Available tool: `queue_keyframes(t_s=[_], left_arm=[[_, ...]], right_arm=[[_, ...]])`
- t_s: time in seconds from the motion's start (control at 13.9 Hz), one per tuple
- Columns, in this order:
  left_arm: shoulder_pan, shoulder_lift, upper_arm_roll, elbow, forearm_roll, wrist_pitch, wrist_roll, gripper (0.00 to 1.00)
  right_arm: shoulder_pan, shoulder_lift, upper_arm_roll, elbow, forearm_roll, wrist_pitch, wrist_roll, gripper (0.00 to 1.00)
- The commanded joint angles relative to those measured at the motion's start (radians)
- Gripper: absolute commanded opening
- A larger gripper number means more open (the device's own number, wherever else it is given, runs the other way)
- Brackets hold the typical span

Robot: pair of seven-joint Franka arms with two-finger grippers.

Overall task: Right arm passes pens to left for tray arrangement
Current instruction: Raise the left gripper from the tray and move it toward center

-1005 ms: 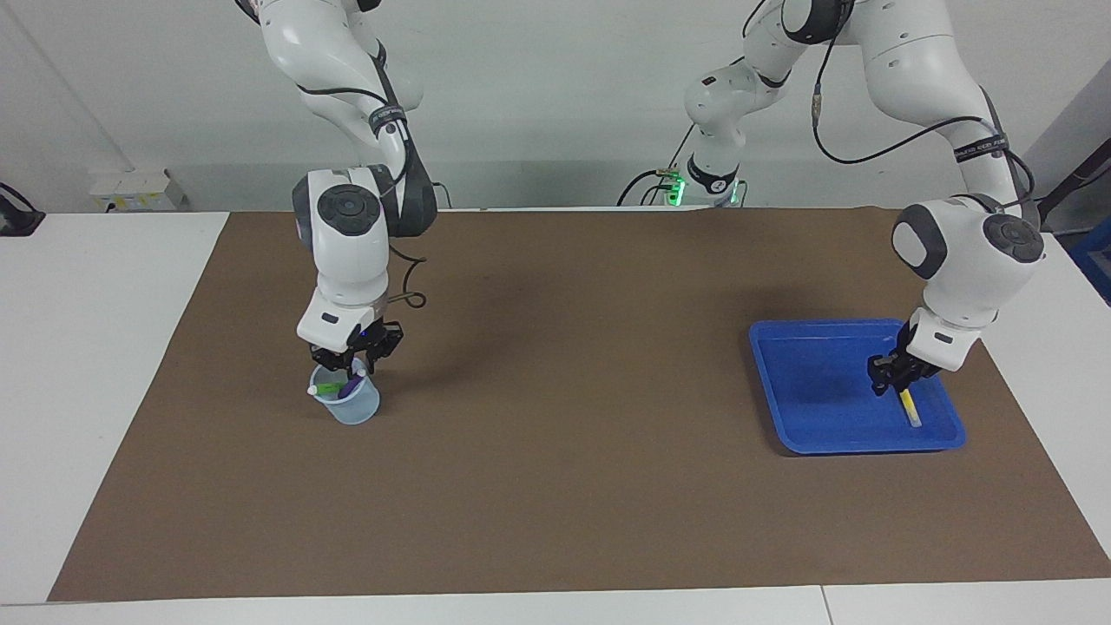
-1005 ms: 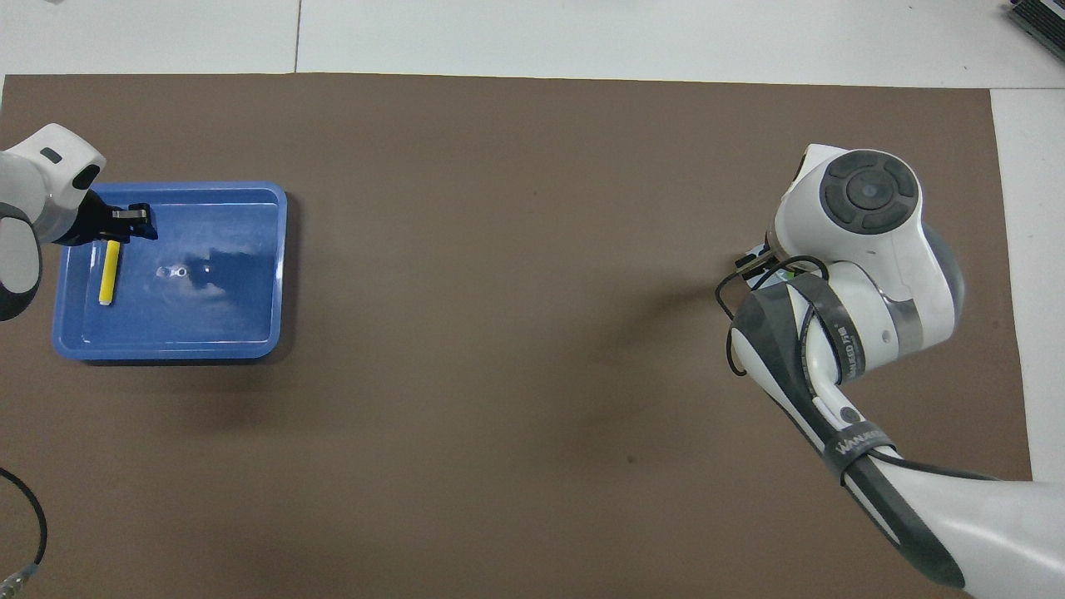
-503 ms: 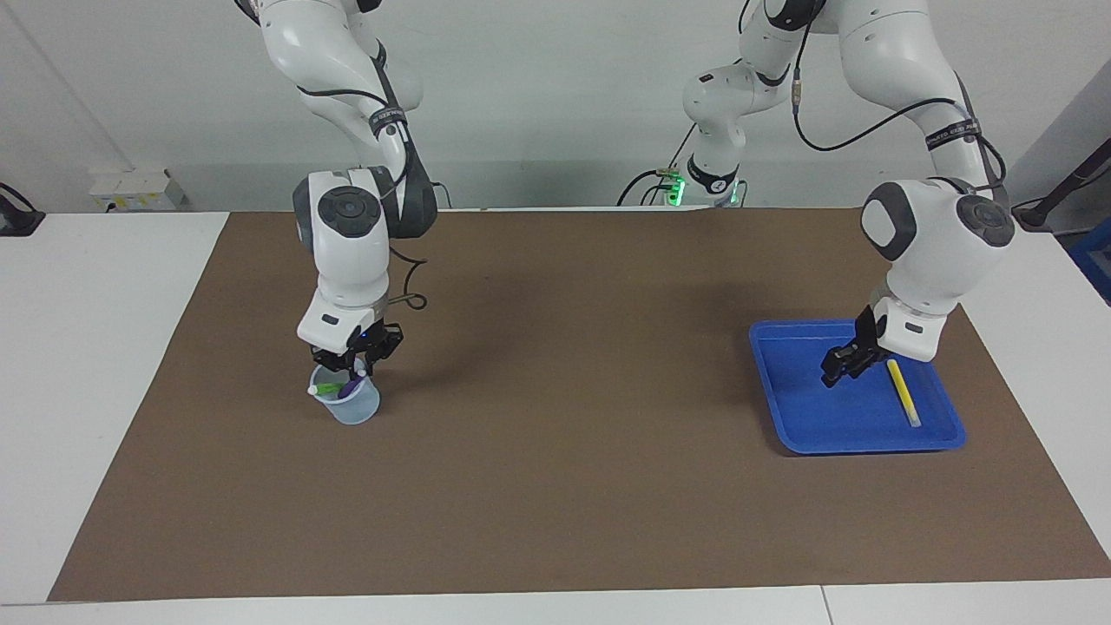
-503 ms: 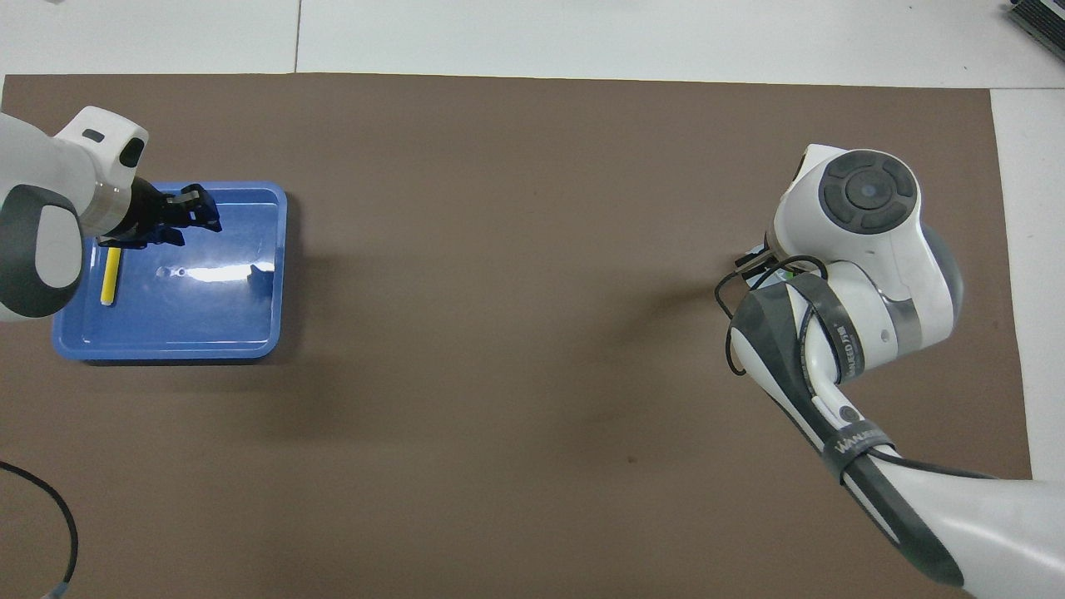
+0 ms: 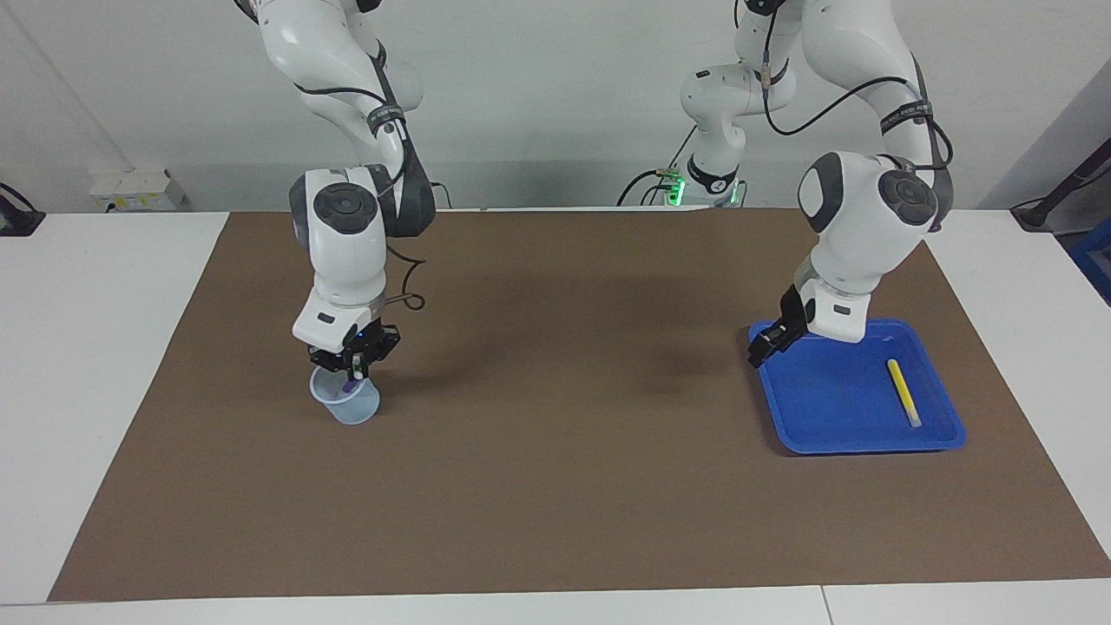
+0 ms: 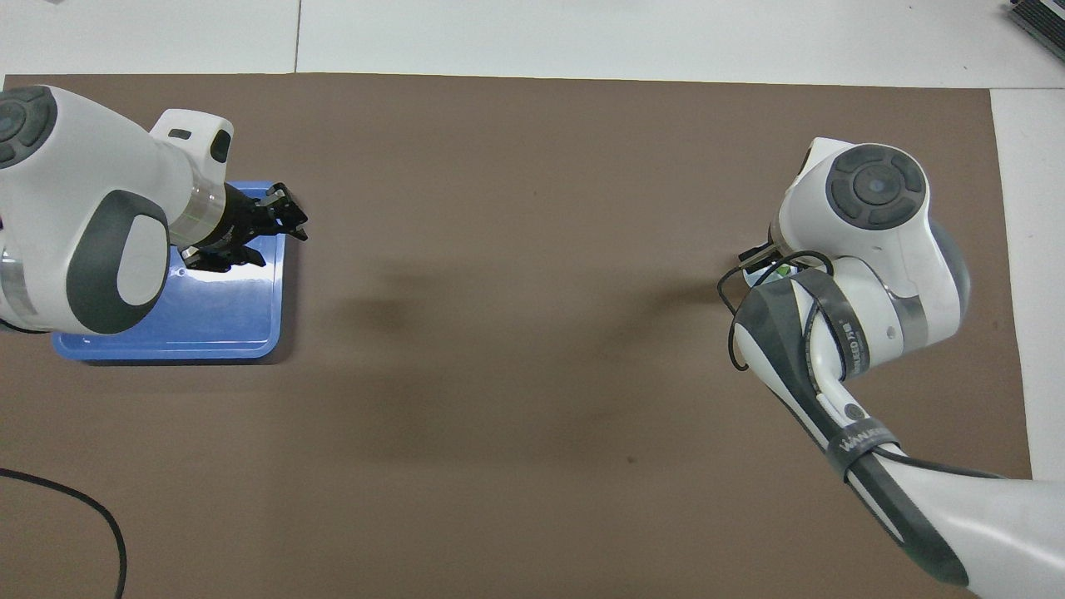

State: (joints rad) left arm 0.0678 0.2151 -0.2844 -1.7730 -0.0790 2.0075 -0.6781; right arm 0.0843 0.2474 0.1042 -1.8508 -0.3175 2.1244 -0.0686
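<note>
The yellow pen (image 5: 903,392) lies alone in the blue tray (image 5: 868,447), along the side at the left arm's end of the table. My left gripper (image 5: 762,345) hangs open and empty well above the tray's corner toward the table's middle. In the overhead view the left arm covers the yellow pen and much of the tray (image 6: 208,349), with the gripper (image 6: 270,233) over the tray's edge. My right gripper (image 5: 351,371) is at the mouth of a pale translucent cup (image 5: 347,410), shut on the top of a purple pen (image 5: 346,387) standing in it. From overhead its own wrist hides it.
A brown mat (image 5: 555,486) covers most of the white table. The cup stands toward the right arm's end and the tray toward the left arm's end, with bare mat between them. A black cable (image 6: 75,507) hangs from the left arm.
The left gripper let go of the yellow pen, rose, and moved across the tray toward the table's middle. The right gripper closed on the purple pen in the cup, and the green pen dropped from sight in the facing view.
</note>
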Motion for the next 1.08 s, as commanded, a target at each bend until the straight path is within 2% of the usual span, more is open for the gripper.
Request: queue_keyframes(t_s=[0.0,0.29,0.43,0.65,0.86,1.01], left_arm=[[-0.066,-0.039,0.013,-0.013,-0.022,-0.044,-0.122,0.68],[-0.183,-0.066,0.013,-0.011,-0.039,-0.07,-0.329,0.74],[-0.229,-0.083,0.005,-0.006,-0.054,-0.073,-0.427,0.74],[-0.267,-0.099,-0.013,-0.012,-0.128,-0.07,-0.585,0.74],[-0.305,-0.1,-0.022,-0.016,-0.152,-0.059,-0.695,0.75],[-0.316,-0.102,-0.021,-0.017,-0.214,-0.05,-0.721,0.75]], right_arm=[[-0.012,0.007,0.009,0.039,0.021,-0.047,-0.003,0.12],[-0.046,-0.023,0.006,0.134,0.116,-0.188,-0.072,0.12],[-0.07,-0.052,0.006,0.166,0.159,-0.253,-0.103,0.12],[-0.121,-0.095,0.003,0.225,0.231,-0.36,-0.16,0.12],[-0.17,-0.103,0.005,0.333,0.305,-0.477,-0.192,0.12],[-0.173,-0.105,0.0,0.387,0.385,-0.515,-0.185,0.13]])
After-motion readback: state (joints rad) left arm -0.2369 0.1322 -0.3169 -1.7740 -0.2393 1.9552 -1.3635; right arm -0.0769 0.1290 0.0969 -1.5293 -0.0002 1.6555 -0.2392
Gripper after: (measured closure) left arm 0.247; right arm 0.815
